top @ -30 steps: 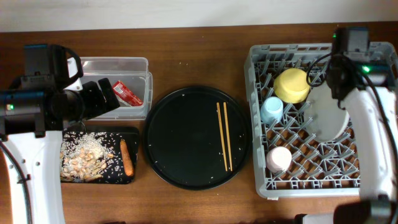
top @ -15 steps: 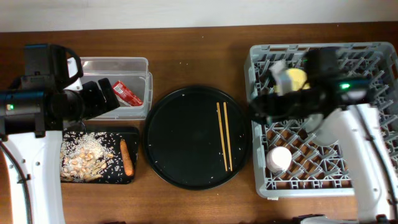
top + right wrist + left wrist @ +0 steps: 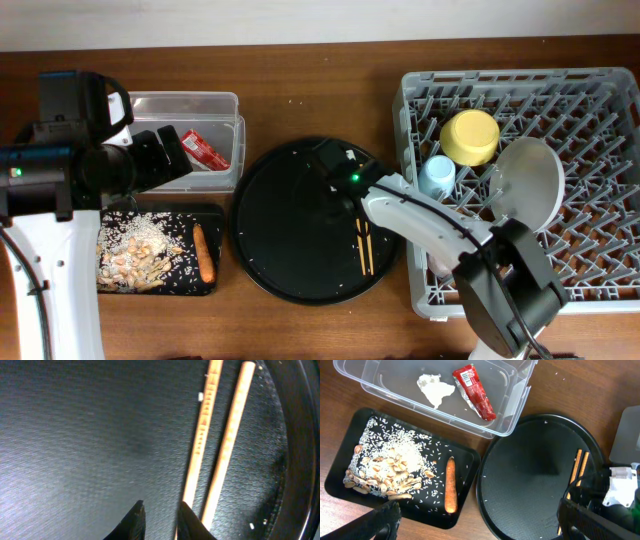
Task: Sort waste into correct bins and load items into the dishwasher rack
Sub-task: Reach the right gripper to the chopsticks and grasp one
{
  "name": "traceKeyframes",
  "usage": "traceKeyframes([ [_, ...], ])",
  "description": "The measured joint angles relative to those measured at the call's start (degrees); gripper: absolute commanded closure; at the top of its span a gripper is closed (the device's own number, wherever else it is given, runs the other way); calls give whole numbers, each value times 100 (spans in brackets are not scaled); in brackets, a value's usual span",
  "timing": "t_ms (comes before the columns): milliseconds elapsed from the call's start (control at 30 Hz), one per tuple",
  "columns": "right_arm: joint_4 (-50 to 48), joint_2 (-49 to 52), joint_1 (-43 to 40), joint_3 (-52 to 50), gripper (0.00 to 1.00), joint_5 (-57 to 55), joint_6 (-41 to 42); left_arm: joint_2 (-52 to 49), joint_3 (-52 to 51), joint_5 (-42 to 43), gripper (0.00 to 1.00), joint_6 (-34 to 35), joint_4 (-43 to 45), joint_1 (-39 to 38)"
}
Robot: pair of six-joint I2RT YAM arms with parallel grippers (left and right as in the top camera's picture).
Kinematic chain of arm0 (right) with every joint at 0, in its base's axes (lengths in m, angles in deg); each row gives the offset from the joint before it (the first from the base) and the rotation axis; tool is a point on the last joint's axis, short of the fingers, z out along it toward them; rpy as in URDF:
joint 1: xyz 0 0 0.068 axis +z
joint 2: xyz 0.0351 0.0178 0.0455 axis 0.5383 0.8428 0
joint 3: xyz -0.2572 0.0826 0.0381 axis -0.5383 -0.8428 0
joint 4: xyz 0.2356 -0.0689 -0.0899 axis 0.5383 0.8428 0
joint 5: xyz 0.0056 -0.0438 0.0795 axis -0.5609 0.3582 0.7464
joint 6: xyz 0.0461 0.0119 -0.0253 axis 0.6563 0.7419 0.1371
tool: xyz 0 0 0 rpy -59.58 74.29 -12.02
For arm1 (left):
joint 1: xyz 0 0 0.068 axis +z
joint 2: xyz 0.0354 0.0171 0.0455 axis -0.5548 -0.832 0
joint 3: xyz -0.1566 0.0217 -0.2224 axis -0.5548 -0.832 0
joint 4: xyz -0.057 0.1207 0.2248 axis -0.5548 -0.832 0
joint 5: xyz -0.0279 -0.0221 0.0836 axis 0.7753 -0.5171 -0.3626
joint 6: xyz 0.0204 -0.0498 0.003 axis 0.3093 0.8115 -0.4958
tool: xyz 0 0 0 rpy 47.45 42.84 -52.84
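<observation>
My right gripper (image 3: 340, 170) (image 3: 160, 507) hangs low over the round black tray (image 3: 290, 230), its jaws a narrow gap apart and empty, just left of the wooden chopsticks (image 3: 363, 250) (image 3: 220, 460). My left gripper (image 3: 165, 160) (image 3: 480, 527) is wide open and empty above the bins. The clear tub (image 3: 190, 98) holds the red wrapper (image 3: 203, 150) (image 3: 474, 392) and white tissue (image 3: 435, 387). The small black tray (image 3: 215, 215) holds food scraps (image 3: 390, 467) and the carrot stick (image 3: 450, 491). The grey rack (image 3: 590, 260) holds the yellow bowl (image 3: 470, 137), blue cup (image 3: 437, 175) and plate (image 3: 530, 182). The pink cup is hidden by my right arm.
The right arm stretches from the rack's front corner across the rack's left edge to the round tray. A few white grains lie on the round tray (image 3: 75, 435). Bare brown wood runs along the back and front of the table.
My right arm has left the rack, where the plate now leans on its own, and has swung left and down onto the round tray beside the chopsticks. The left arm has not moved.
</observation>
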Motion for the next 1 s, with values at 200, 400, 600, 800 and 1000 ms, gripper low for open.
traceKeyframes([
  [200, -127, 94, -511, -92, 79, 236, 81, 0, 0, 0, 1, 0, 0, 0],
  [400, -310, 125, -511, -184, 79, 299, 103, 0, 0, 0, 1, 0, 0, 0],
  [600, -433, 470, -511, -212, 79, 297, 223, 0, 0, 0, 1, 2, 0, 0],
  [800, -439, 479, -514, -214, 96, 210, 254, 0, 0, 0, 1, 0, 0, 0],
  [1000, 46, 470, -511, -61, 96, 286, 164, 0, 0, 0, 1, 2, 2, 0],
])
